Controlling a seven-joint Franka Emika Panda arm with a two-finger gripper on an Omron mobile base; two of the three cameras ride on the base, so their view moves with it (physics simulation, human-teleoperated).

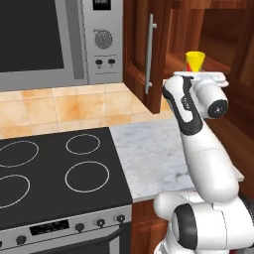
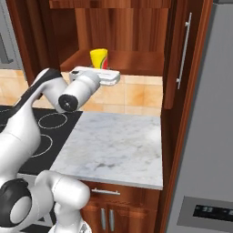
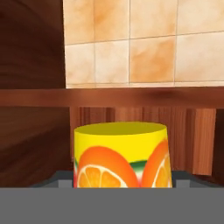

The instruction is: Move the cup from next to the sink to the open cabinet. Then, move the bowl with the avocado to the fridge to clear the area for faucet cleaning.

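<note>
The yellow cup (image 1: 194, 60) with orange-slice print is held upright in the air at the front of the open cabinet, clear of the wooden shelf (image 2: 136, 61). In the hand view the cup (image 3: 120, 155) is very close and centred. My gripper (image 1: 197, 73) reaches level into the cabinet, and its jaws hold the lower part of the cup (image 2: 99, 58). The white hand hides the fingertips and the cup's base. The cabinet door (image 1: 139, 49) with its long silver handle stands swung open to the left. The grey fridge (image 2: 205, 136) is at the right. The sink, bowl, avocado and faucet are out of view.
A marble counter (image 2: 113, 145) lies under the cabinet, with a black glass cooktop (image 1: 54, 173) to its left. A steel microwave (image 1: 49, 39) hangs above the cooktop. A tall wooden panel (image 2: 182, 68) with a bar handle separates the cabinet from the fridge.
</note>
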